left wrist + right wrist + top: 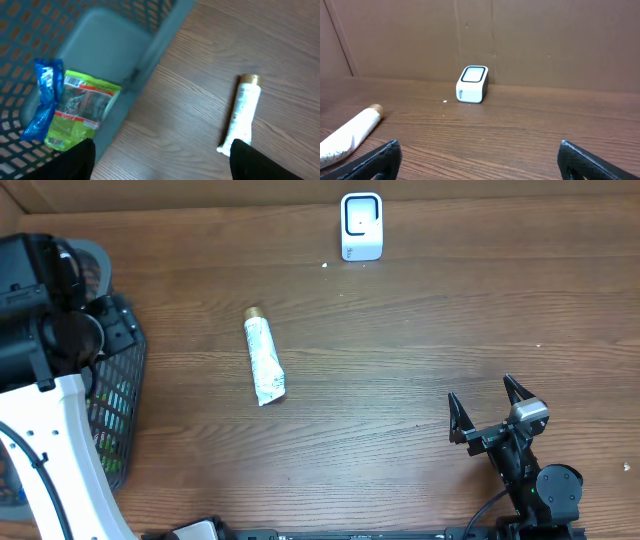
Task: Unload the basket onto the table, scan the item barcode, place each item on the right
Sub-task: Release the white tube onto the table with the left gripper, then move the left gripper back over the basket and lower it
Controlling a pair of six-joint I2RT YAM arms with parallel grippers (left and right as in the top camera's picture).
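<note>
- The tube (263, 360) lies flat on the table (400, 390), its gold cap toward the far side. It is right of the basket (125, 395) and well apart from the white scanner (361, 225) at the far edge.
- The left pincer (164, 147) hangs over the basket's right wall, fingers apart with nothing between them. A blue packet (46, 97) and a green packet (80, 110) lie in the basket below.
- The right pincer (480, 392) sits at the near right, spread wide and empty, facing the scanner.
- The step in hand looks like taking up the tube, the one item lying out on the table.
- Close across the middle of its body, not on the cap or the flat crimped end. It looks soft, so squeeze lightly.
- No barcode can be made out on the side that shows. It may sit on the underside, so expect to roll the tube.
- The scanner's window seems to face upward. Bring the printed face over it, with the fingers off the code.
</note>
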